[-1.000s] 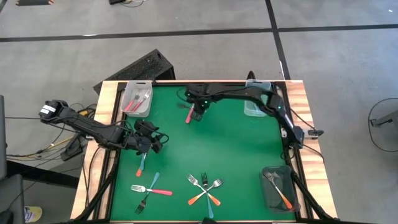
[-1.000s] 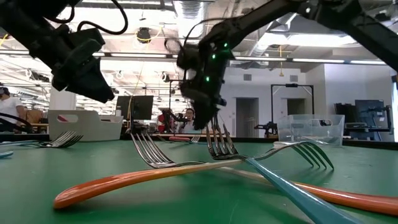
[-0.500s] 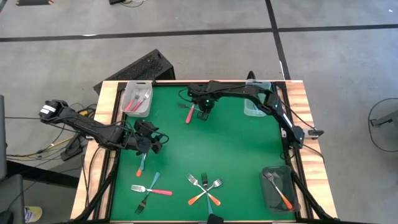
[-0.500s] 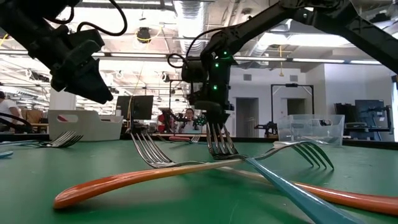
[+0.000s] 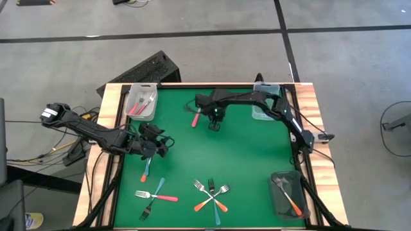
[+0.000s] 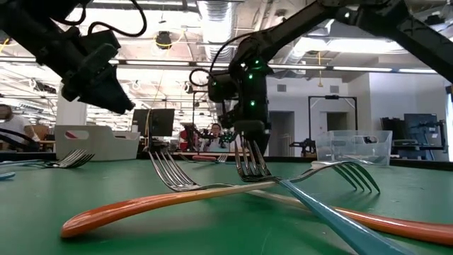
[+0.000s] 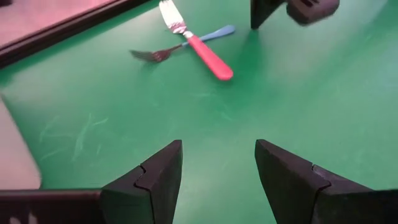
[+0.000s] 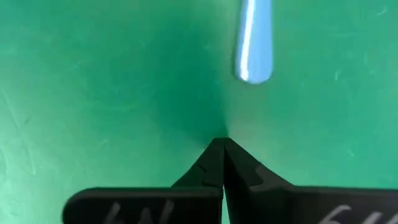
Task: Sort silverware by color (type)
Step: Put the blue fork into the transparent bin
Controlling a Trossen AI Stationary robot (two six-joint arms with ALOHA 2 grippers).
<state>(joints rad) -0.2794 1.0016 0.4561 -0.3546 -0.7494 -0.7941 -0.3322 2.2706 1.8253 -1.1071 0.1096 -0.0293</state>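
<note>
The right tool hangs over the far middle of the green table, its fingers pressed together on nothing. A pink-handled fork lies just beside it. The left tool sits near the table's left edge, fingers spread apart and empty, above a blue-handled fork. A crossed pink and blue pair and a crossed orange and blue cluster lie at the near side. The far-left bin holds pink forks, and the near-right dark bin holds an orange fork.

Crossed forks on the green table: an orange-handled fork, a blue-handled fork. Behind them hangs the right gripper. The left gripper hovers above the table.
</note>
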